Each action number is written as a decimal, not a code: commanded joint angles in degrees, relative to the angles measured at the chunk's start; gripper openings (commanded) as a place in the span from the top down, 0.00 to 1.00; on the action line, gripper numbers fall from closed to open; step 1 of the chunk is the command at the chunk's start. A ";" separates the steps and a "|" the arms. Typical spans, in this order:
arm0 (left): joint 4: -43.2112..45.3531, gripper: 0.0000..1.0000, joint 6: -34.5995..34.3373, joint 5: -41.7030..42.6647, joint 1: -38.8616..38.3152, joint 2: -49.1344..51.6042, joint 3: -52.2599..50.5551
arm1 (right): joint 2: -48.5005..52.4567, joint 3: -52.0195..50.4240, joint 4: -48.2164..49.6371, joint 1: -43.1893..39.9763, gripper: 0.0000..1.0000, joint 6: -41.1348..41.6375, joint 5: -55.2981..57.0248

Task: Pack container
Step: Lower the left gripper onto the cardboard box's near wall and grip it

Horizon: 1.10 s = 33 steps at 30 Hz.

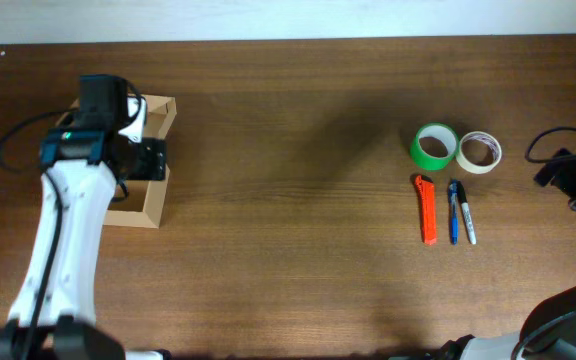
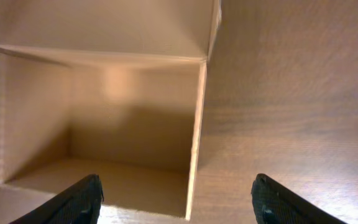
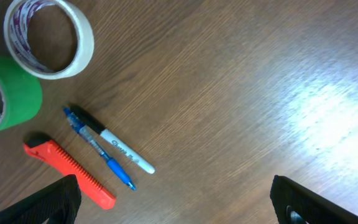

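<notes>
While your left tool point(image 2: 176, 204) hangs wide open over it, the container point(image 1: 156, 196) sits at the left end of the table point(image 1: 288, 200). Inside you see only bare brown walls and floor. Its mouth faces up; its long side runs far to near. Your right tool point(image 3: 179, 205) is open too, holding nothing.

A green tape roll point(image 1: 433, 147) sits beside a whitish tape roll point(image 1: 479, 152) on the brown wooden table point(image 1: 288, 250). Near them lie an orange box cutter point(image 1: 426, 209), a blue pen point(image 1: 453, 212) and a white-barrelled marker point(image 1: 465, 213).

Much of the container point(image 1: 157, 196) beneath the left arm point(image 1: 68, 225).
</notes>
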 commanded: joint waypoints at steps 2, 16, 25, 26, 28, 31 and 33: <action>-0.35 0.23 3.58 3.56 0.28 7.80 0.61 | -0.04 0.66 0.20 -0.15 0.01 0.68 -2.36; 4.61 0.80 3.52 3.69 0.72 17.90 0.61 | -0.04 0.66 0.28 -0.15 0.01 0.68 -3.63; 3.74 0.99 1.18 4.15 1.29 19.58 1.64 | -0.07 0.66 0.13 -0.15 0.01 0.68 -4.70; 2.82 0.98 -0.09 4.70 1.22 19.58 2.60 | -0.07 0.66 0.15 -0.15 0.01 0.68 -5.29; 0.42 0.98 -2.01 6.64 0.85 19.56 5.46 | -0.07 0.66 0.15 -0.15 0.01 0.68 -5.53; -5.60 0.99 -6.08 7.39 -0.63 19.58 13.27 | -0.07 0.66 0.24 -0.15 0.01 0.68 -5.53; -9.79 0.98 -8.22 7.37 -2.03 19.58 19.65 | -0.07 0.66 0.24 -0.15 0.01 0.68 -5.53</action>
